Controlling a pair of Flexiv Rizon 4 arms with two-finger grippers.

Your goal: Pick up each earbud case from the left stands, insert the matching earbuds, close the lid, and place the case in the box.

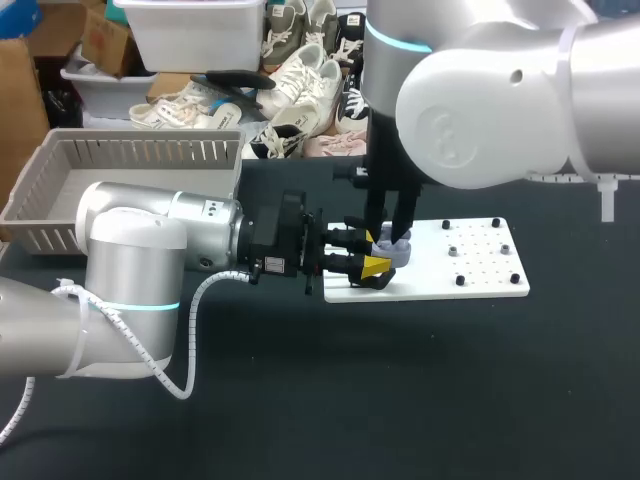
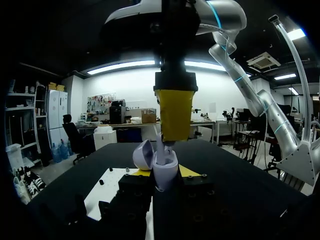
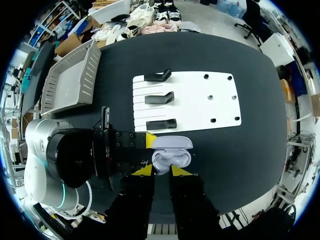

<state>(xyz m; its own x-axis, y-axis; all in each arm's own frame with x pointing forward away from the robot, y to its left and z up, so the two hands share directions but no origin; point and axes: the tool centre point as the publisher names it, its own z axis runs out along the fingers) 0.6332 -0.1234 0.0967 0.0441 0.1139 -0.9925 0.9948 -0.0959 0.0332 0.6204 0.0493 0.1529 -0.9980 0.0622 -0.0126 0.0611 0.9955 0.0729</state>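
A lavender earbud case point(image 1: 398, 250) hangs above the left end of the white board point(image 1: 480, 262), lid point(image 2: 144, 154) swung open. My left gripper point(image 1: 372, 252) comes in level from the left and is shut on the case body point(image 2: 165, 175). My right gripper point(image 1: 392, 235) points straight down into the open case point(image 3: 171, 157). Its yellow tips point(image 2: 175, 115) stand close together, and a small pale earbud point(image 2: 167, 146) shows at their end, just over the case's cavity. Three black stands point(image 3: 160, 98) on the board hold nothing.
A grey slatted basket point(image 1: 120, 165) stands at the back left of the black table. The white board's point(image 3: 210, 100) right half carries several small black pegs point(image 1: 475, 250). My left arm's body point(image 1: 130, 260) covers the table's left front.
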